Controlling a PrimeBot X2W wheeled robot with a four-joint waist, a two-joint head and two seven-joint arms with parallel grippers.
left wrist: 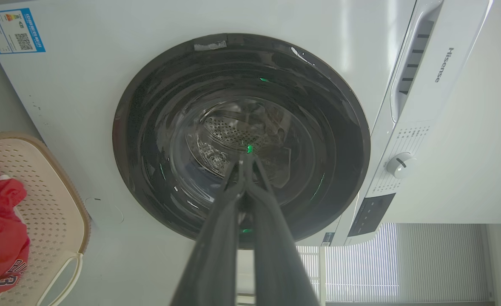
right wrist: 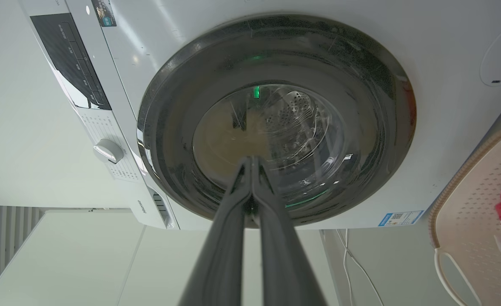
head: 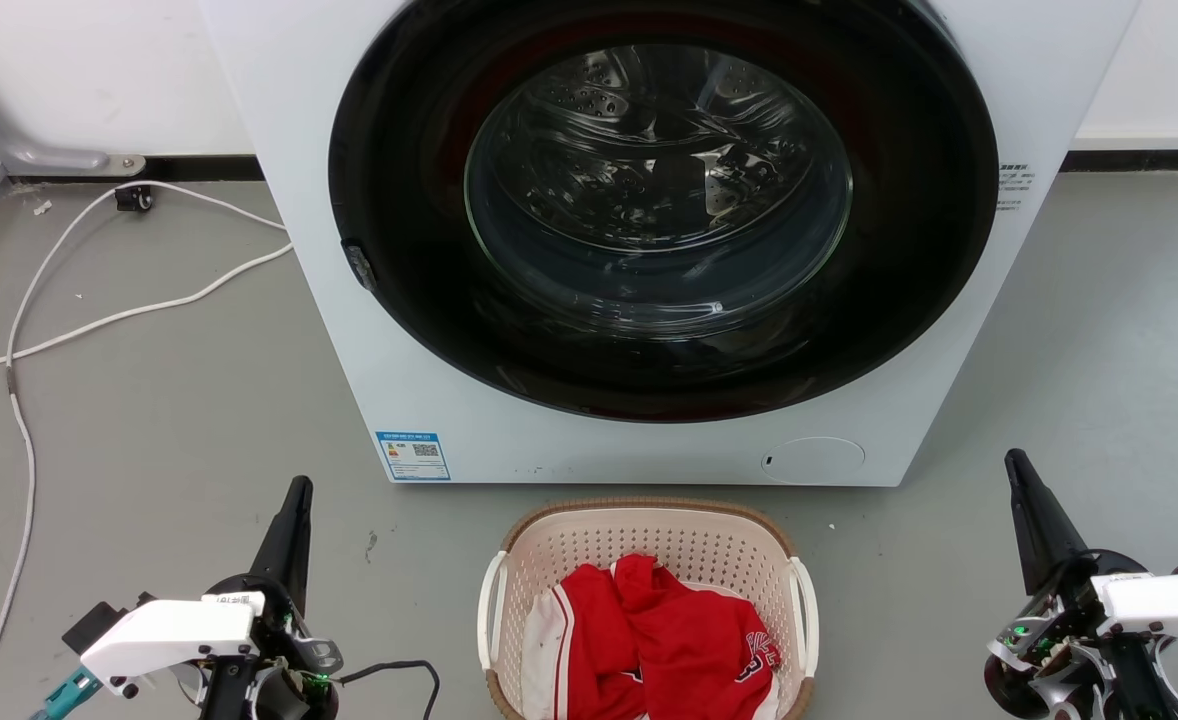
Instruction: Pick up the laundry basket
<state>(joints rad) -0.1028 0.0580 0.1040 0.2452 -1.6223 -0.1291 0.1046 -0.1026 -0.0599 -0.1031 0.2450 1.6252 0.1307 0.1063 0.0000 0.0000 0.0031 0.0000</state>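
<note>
The laundry basket (head: 649, 535), cream with perforated walls, a brown woven-look rim and white side handles, stands on the floor just in front of the washing machine, red and white clothes (head: 664, 645) inside. It also shows at the left wrist view's left edge as the laundry basket (left wrist: 50, 199) and at the right wrist view's right edge as the laundry basket (right wrist: 471, 221). My left gripper (head: 298, 488) is well left of it, shut and empty. My right gripper (head: 1015, 460) is well right of it, shut and empty. In the wrist views the left gripper (left wrist: 245, 156) and right gripper (right wrist: 250, 159) point at the door glass.
The white washing machine (head: 399, 330) with its round dark door (head: 659, 210) stands close behind the basket. A white cable (head: 24, 430) runs over the grey floor at the left. Open floor lies on both sides of the basket.
</note>
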